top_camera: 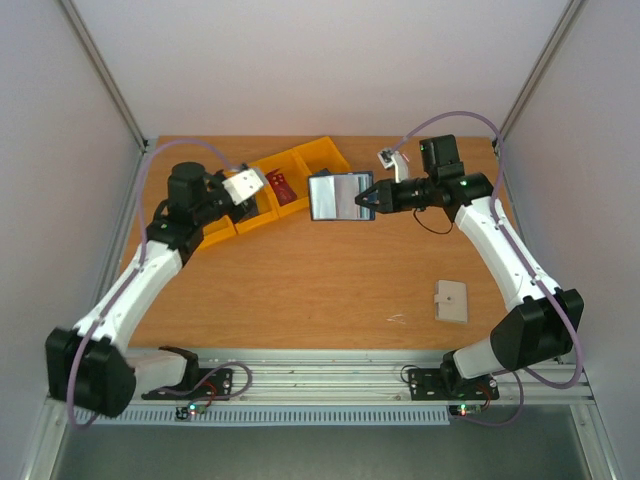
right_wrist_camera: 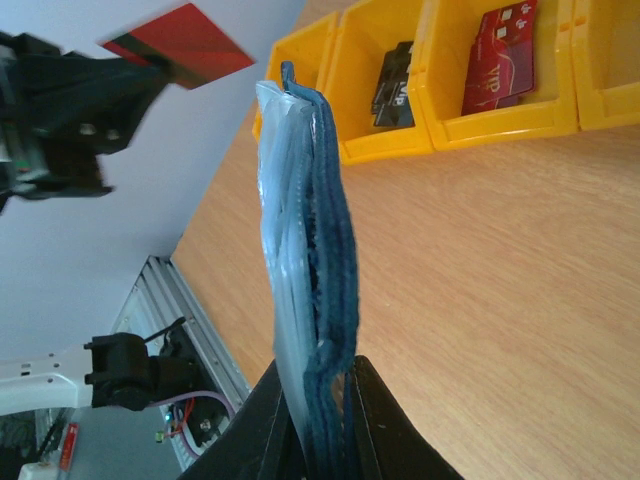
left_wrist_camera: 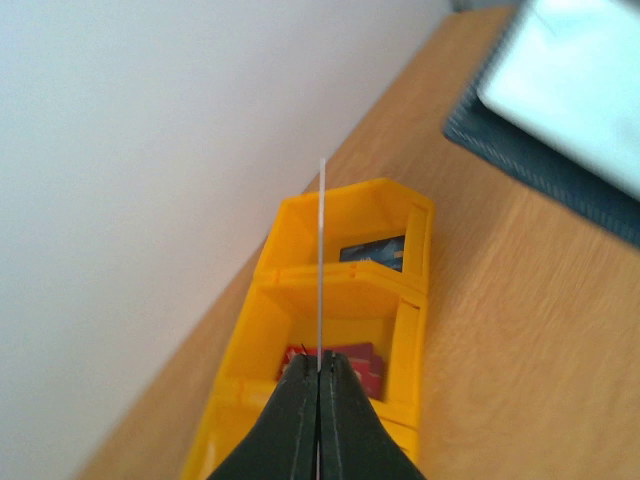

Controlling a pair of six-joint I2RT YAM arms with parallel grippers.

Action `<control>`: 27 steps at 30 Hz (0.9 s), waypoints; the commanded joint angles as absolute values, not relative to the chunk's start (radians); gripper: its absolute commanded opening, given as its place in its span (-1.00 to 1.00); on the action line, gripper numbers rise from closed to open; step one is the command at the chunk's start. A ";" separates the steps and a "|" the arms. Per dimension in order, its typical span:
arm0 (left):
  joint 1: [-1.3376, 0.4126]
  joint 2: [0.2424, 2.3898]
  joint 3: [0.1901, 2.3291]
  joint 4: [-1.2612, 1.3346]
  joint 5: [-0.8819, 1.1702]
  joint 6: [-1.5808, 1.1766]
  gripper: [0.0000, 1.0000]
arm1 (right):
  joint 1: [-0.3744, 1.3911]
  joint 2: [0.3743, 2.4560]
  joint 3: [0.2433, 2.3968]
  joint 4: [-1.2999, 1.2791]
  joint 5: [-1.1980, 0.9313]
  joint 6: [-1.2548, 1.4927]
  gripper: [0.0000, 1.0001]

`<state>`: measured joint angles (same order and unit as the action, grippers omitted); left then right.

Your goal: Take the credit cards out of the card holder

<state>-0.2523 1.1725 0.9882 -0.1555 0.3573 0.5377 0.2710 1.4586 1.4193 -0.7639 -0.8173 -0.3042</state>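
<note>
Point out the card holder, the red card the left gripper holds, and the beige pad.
card holder [top_camera: 335,197], top view, middle of its pale inner face.
held red card [right_wrist_camera: 181,45], right wrist view, centre of its flat face.
beige pad [top_camera: 451,301], top view, centre.

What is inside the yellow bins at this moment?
A red card sits in one compartment of the yellow bins and a dark card in the next. The compartment beyond is partly hidden behind the card holder, so its contents cannot be told.
</note>
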 commanded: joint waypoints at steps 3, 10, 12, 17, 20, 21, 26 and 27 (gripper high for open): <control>-0.209 1.479 1.145 -0.012 0.668 1.409 -0.99 | 0.219 1.448 1.417 -0.752 -0.933 -0.379 -0.98; -0.158 1.835 1.450 -0.200 0.784 1.961 -1.00 | 0.166 1.480 1.427 -0.743 -0.987 -0.391 -0.98; -0.137 1.920 1.546 -0.306 0.806 2.090 -0.99 | 0.153 1.503 1.439 -0.742 -1.001 -0.391 -0.97; -0.101 2.106 1.765 -0.556 0.827 2.389 -0.99 | 0.127 1.581 1.501 -0.763 -1.033 -0.394 -0.98; -0.095 2.178 1.844 -0.616 0.830 2.495 -0.99 | 0.119 1.609 1.530 -0.767 -1.040 -0.397 -0.98; -0.095 2.200 1.865 -0.626 0.829 2.527 -0.99 | 0.117 1.618 1.536 -0.766 -1.041 -0.396 -0.98; -0.095 2.302 1.939 -0.541 0.840 2.574 -1.00 | 0.114 1.649 1.563 -0.767 -1.050 -0.384 -0.98; -0.095 2.312 1.945 -0.524 0.840 2.572 -1.00 | 0.114 1.651 1.567 -0.768 -1.052 -0.385 -0.98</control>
<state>-0.0914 2.2616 1.8900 -0.5526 0.7837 2.0548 0.1196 1.6459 1.5208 -0.7715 -1.0054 -0.3790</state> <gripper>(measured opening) 0.007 0.108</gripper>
